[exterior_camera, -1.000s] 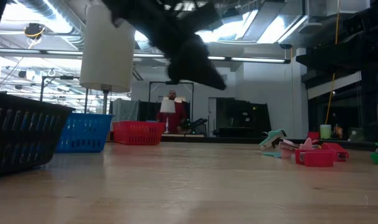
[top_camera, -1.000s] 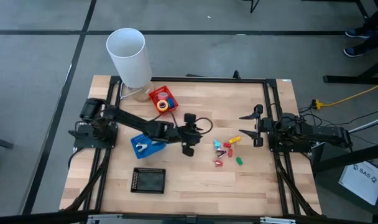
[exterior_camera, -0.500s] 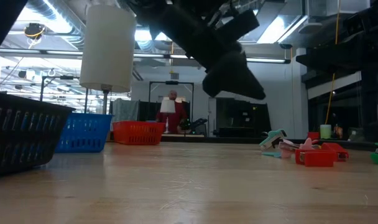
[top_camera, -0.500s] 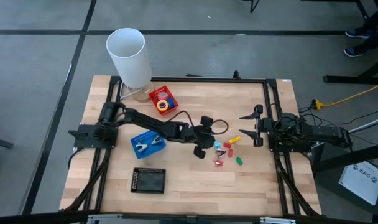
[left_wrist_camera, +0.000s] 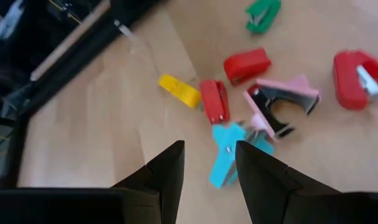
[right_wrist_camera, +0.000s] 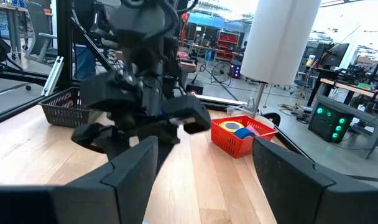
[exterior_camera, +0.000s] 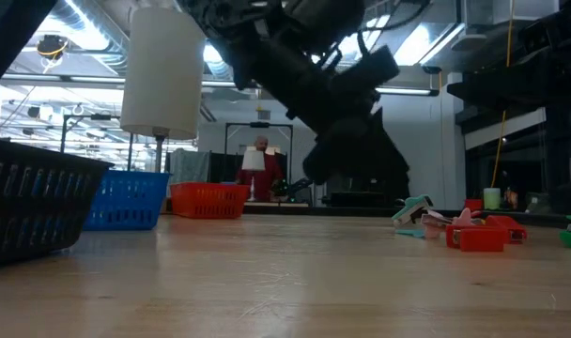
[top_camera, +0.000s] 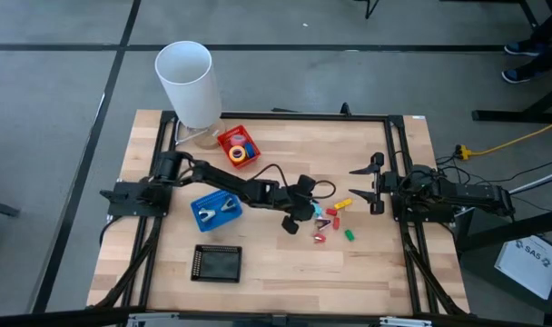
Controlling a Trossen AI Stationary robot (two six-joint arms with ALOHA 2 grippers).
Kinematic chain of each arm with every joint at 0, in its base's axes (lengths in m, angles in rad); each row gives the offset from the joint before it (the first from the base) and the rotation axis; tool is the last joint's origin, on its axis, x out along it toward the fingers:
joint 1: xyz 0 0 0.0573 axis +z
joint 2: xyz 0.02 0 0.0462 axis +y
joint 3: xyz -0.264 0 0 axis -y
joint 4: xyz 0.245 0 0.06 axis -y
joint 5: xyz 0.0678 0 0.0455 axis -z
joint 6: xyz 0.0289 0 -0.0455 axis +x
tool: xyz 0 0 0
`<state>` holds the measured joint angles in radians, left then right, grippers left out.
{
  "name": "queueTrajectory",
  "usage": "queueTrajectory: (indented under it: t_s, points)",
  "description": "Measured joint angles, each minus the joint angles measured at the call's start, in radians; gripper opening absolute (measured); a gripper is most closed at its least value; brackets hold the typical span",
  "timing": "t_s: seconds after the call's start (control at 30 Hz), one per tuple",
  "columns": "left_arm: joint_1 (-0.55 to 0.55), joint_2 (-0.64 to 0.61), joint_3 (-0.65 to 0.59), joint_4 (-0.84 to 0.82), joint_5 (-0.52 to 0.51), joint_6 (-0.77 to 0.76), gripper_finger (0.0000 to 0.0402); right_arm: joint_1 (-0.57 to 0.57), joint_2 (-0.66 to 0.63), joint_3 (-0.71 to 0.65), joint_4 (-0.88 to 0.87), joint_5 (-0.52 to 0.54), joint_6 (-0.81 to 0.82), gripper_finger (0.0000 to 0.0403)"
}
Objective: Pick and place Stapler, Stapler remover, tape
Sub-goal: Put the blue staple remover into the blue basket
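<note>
My left gripper is open and hovers low over a cluster of small pieces at the table's middle right, touching none. Between its fingers, farther off, lies a cyan stapler remover; a pink stapler remover, red staplers, a yellow piece and a green one lie flat on the wood around it. Tape rolls sit in the red basket. My right gripper waits open at the right side.
A blue basket holding a pale piece sits left of the cluster, a black basket near the front edge. A tall white cylinder stands at the far left corner. Bare wood lies between the cluster and the near edge.
My left gripper has moved from beside the blue basket toward the table's right, up to the cluster of small pieces, and has come down closer to the table. The pieces and baskets have stayed where they were.
</note>
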<state>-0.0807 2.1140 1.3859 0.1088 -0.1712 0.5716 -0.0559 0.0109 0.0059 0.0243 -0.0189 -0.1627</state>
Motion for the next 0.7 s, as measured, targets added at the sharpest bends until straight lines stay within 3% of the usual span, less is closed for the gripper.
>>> queueTrajectory:
  t_s: [0.57, 0.7]
  points:
    - [-0.037, 0.030, -0.026, 0.063, 0.030, 0.115, 0.0141, 0.000, 0.000, 0.000, 0.000, 0.000, 0.000, 0.0262]
    - [-0.037, 0.030, -0.039, 0.116, -0.030, 0.140, 0.0141, 0.000, 0.000, 0.000, 0.000, 0.000, 0.000, 0.0262]
